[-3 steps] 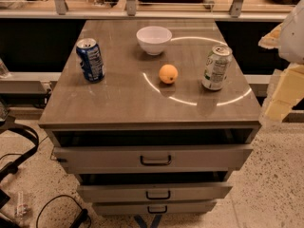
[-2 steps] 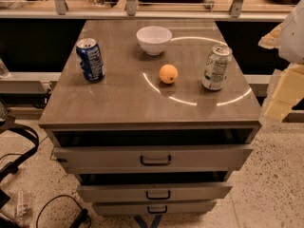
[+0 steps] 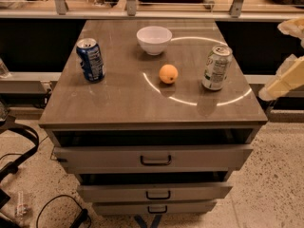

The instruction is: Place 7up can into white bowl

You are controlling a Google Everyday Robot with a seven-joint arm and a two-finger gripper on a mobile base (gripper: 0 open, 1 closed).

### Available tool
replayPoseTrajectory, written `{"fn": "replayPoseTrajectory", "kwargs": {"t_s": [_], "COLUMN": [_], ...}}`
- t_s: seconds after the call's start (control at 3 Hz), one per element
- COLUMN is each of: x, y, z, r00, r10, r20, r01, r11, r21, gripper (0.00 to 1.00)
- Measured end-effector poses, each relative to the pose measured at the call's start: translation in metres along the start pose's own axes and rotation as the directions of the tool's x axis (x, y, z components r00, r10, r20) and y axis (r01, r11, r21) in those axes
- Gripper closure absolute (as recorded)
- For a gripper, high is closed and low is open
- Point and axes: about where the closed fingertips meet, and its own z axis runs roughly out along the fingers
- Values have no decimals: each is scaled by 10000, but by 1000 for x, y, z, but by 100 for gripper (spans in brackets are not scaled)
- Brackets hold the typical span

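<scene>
The 7up can [image 3: 216,67], green and white with a silver top, stands upright near the right edge of the brown cabinet top [image 3: 118,103]. The white bowl [image 3: 154,40] sits upright and empty at the back middle of the top, up and to the left of the can. My gripper [image 3: 286,76] shows as cream-coloured parts at the right edge of the view, off the side of the cabinet and to the right of the can, not touching it.
A blue can [image 3: 91,60] stands at the left of the top. An orange [image 3: 168,73] lies between bowl and 7up can. Below the top are drawers [image 3: 154,159], the upper ones slightly pulled out. Cables [image 3: 19,156] lie on the floor at left.
</scene>
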Motion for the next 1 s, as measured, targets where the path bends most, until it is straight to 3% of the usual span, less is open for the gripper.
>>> {"fn": "replayPoseTrajectory", "kwargs": {"t_s": [0.33, 0.67, 1.0], "x": [-4, -10, -11], "y": [-47, -58, -53], "z": [27, 54, 78], "r00": [9539, 8904, 8244], "r10": [880, 1541, 2296], "r20": [2870, 4282, 5174], "r01": [-994, -1557, -2098], "r11": [9947, 9873, 9729], "r21": [251, -316, -974], "gripper": [0, 0, 0]}}
